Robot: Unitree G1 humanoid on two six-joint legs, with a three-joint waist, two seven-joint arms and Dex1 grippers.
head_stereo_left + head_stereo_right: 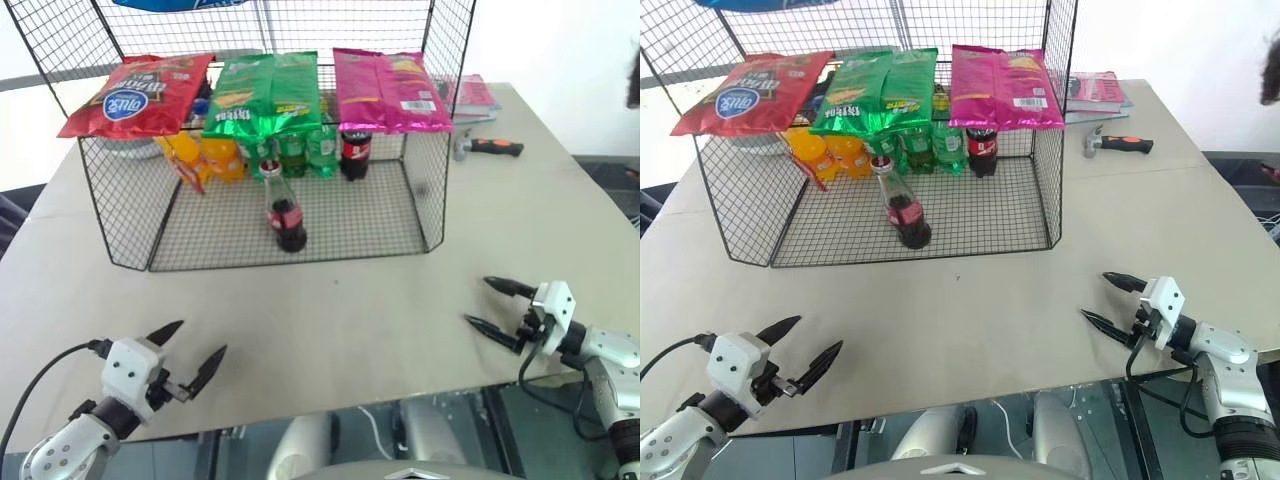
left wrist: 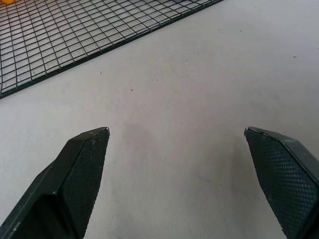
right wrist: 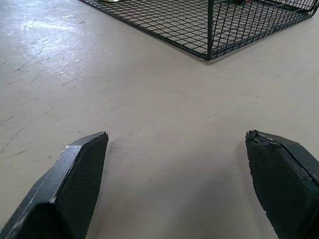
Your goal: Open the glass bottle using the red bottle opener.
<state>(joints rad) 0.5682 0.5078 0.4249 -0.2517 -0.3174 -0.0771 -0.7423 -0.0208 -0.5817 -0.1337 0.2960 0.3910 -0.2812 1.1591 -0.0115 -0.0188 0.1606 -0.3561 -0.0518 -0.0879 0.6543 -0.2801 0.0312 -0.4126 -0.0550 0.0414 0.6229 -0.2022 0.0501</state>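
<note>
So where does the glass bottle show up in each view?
Left eye: glass bottle stands on the wire rack's floor, in front of the green bottles, a little left of centre.
Right eye: same spot on the rack floor, left of centre, red cap up.
Left wrist: not in it; a stretch of rack floor lies beyond the open fingers.
Right wrist: just its base shows at the top edge, left of centre; the rack's corner post stands ahead.
Shared landmark: the wire rack.

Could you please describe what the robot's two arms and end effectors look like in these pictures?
Both arms are silver-grey with white, boxy wrist housings. Each carries a left end effector or right end effector of two black, tapering, pointed fingers with finely textured inner pads. A thin black cable loops along each forearm.
</note>
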